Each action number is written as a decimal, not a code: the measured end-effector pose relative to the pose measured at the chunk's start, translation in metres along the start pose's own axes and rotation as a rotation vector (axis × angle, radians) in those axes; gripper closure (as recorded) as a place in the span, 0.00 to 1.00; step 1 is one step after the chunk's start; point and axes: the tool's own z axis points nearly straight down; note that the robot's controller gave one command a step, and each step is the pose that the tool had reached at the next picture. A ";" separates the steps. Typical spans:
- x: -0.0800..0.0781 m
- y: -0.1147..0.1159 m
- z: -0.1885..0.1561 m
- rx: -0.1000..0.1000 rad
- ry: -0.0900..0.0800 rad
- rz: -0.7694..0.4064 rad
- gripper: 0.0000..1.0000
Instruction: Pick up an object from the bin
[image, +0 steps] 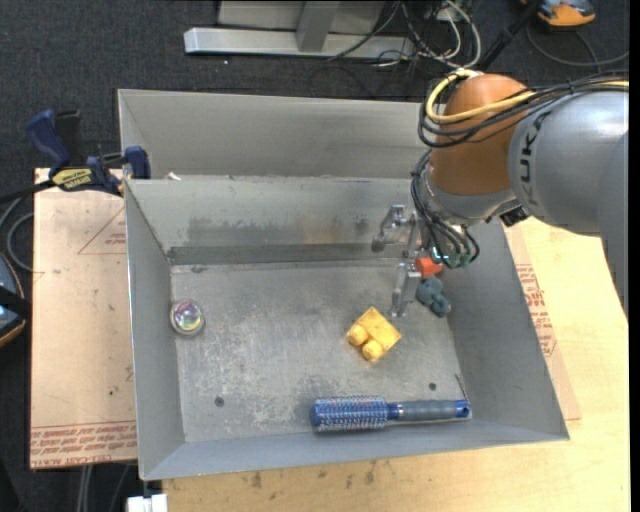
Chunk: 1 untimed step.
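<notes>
Gripper (418, 297) low inside bin (280, 340), right of centre; jaws apart, nothing between. Yellow block (372, 333) just beside it, lower left, untouched. Blue hairbrush (388, 411) by front wall. Shiny ball (186, 317) far left. Nothing picked yet; grasp and lift remain.

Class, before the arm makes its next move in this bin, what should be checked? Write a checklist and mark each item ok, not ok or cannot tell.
1. The gripper is within the walls of the bin: ok.
2. The yellow block, nearest the gripper, lies free of other things: ok.
3. The small grey thing is clear of the gripper: cannot tell.
4. The blue hairbrush lies along the near wall, apart from the yellow block: ok.
5. The shiny round thing lies far off at the left: ok.
</notes>
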 end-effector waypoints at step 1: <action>0.046 0.008 0.058 0.006 -0.024 -0.452 0.00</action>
